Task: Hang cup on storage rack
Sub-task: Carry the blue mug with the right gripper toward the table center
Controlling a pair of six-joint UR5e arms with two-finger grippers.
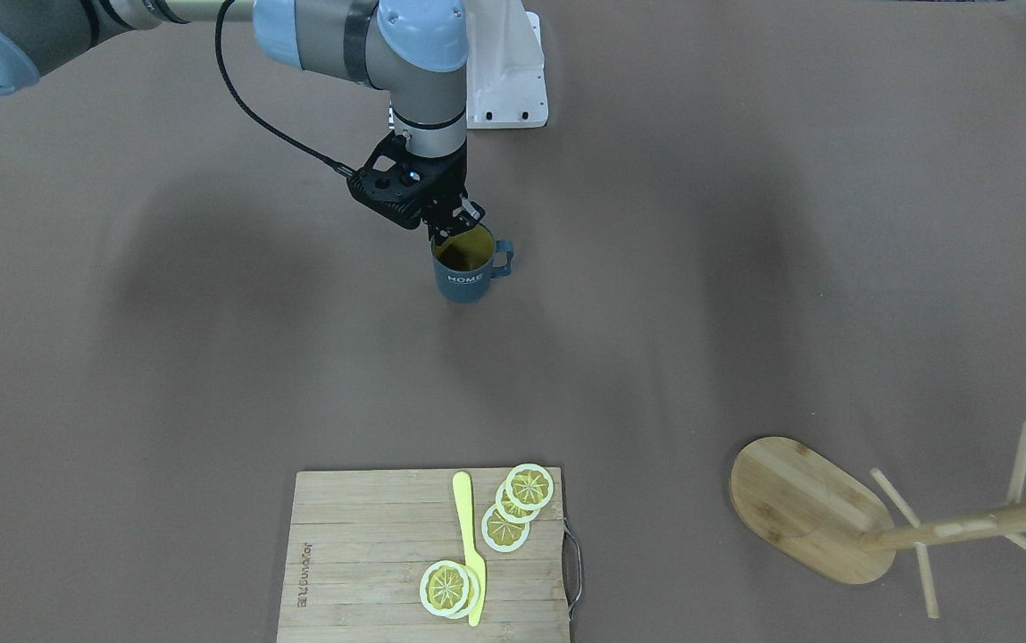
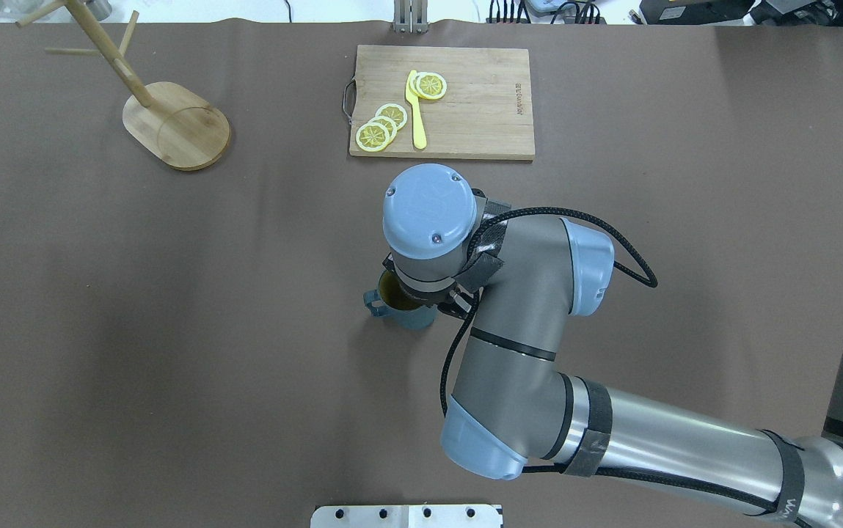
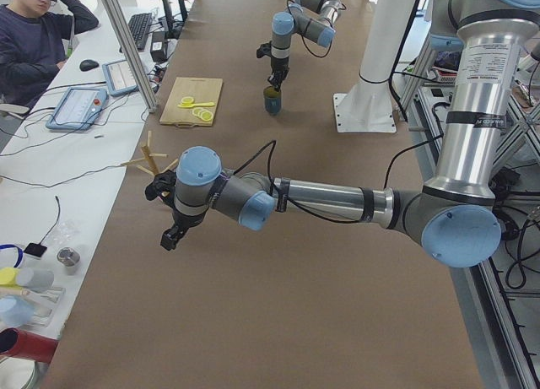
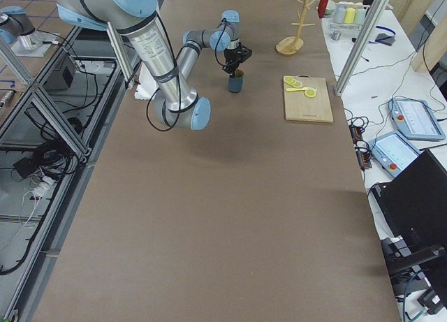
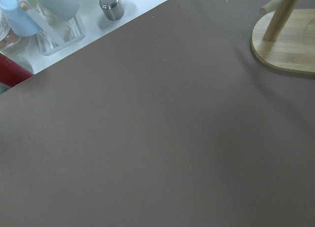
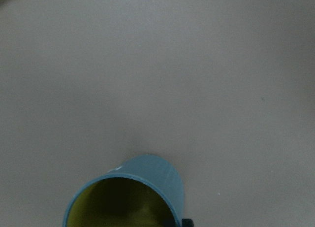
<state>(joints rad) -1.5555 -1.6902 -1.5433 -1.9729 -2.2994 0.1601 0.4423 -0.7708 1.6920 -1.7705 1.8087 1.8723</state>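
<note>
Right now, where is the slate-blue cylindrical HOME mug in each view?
Front-facing: slate-blue cylindrical mug upper centre, beneath the right end effector.
Overhead: mug at centre, partly hidden.
Left: mug far, top centre.
Right: mug far, top centre.
Left wrist: not in it.
Right wrist: mug at bottom edge.
Shared landmark: rectangular wooden cutting board, in all exterior views.

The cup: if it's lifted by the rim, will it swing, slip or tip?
It is probably rigid: the cup looks like a hard mug. With the right end effector at one side of the rim, it may hang tilted, and a smooth wall could slip. The olive interior looks empty, so it is likely light.
</note>
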